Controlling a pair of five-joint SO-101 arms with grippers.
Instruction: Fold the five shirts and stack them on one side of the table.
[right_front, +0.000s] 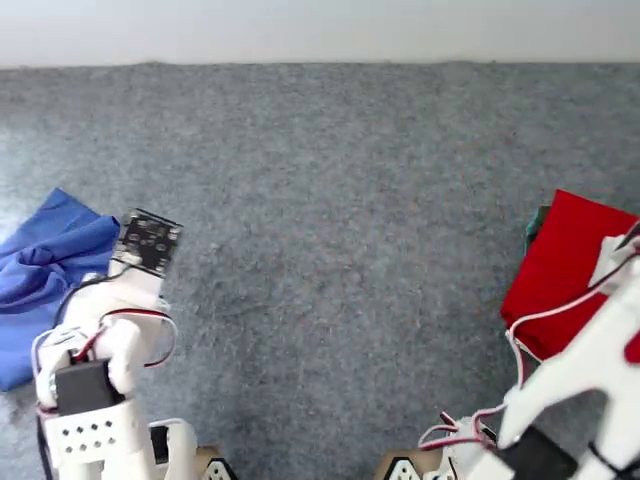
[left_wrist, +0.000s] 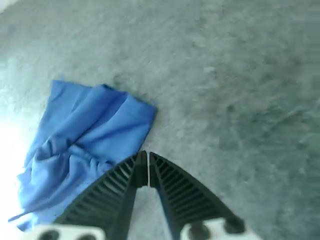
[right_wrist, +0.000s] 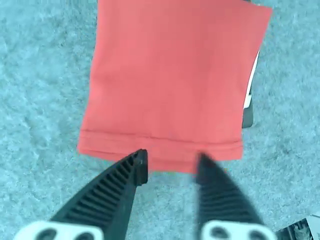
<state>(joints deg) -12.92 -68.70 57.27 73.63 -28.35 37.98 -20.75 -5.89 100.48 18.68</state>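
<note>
Table (right_front: 340, 200): covered in a grey felt-like fabric.
Red shirt (right_wrist: 170, 75): folded flat into a rectangle and laid at the table's right edge upon other folded pieces, of which white and dark edges (right_wrist: 248, 102) are seen along one side.
Blue shirt (left_wrist: 85, 145): lying rumpled at the table's left edge, well apart from the red one.
Right gripper (right_wrist: 170, 167): fingers spread apart, nothing held, poised over the red shirt's hem.
Left gripper (left_wrist: 148, 167): fingers pressed together, nothing between them, held just beside the blue shirt.
</note>
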